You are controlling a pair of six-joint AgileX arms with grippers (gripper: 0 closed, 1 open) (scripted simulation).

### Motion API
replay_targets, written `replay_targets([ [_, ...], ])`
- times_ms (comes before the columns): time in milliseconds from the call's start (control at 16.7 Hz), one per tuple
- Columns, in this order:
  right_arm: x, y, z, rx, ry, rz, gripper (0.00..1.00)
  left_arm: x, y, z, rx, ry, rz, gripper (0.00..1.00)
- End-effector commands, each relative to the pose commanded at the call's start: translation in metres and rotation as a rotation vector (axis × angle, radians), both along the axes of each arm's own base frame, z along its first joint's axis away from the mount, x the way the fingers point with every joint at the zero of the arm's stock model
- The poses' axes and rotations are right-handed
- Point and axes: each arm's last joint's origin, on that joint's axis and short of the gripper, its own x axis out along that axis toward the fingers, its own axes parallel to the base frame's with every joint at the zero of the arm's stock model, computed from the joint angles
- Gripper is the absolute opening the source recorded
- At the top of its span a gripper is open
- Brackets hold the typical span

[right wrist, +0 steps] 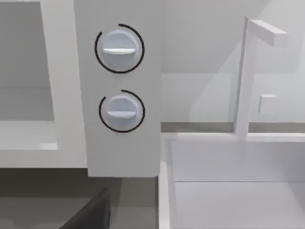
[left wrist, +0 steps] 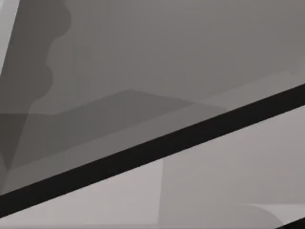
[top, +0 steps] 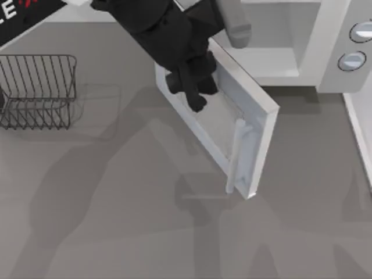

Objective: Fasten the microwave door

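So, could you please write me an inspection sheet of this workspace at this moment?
Surface: grey table, shadowed, bare in front.
Job's things: microwave door swung open, handle on its free edge; microwave body cavity exposed, two knobs.
Clutter: wire basket at the table's left.
Grippers: left gripper against the door's outer face, near the hinge side; right arm parked facing the knobs.
Cables: nothing seen.
Surroundings: white sink with faucet beside the microwave.

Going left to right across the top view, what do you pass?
Wire basket → left gripper, pressed on the microwave door → microwave door, swung open, with its bar handle → microwave body's two knobs.
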Motion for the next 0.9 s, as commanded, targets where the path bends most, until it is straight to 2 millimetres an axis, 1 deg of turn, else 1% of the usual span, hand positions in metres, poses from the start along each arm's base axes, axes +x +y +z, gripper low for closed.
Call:
replay_targets([
  [240,0.000,0.000,0.000,0.000,0.000,0.000,1.00,0.000,0.001,0.000,-0.001,0.000,0.002,0.00],
  [540,0.000,0.000,0.000,0.000,0.000,0.000,1.00,0.000,-0.018,0.000,0.000,0.002,0.002,0.00],
  [780,0.000,0.000,0.000,0.000,0.000,0.000,1.00,0.000,-0.016,0.001,-0.002,0.000,0.007,0.00],
  [900,0.000,0.000,0.000,0.000,0.000,0.000,1.00,-0.001,-0.018,-0.002,0.005,0.013,0.000,0.00],
])
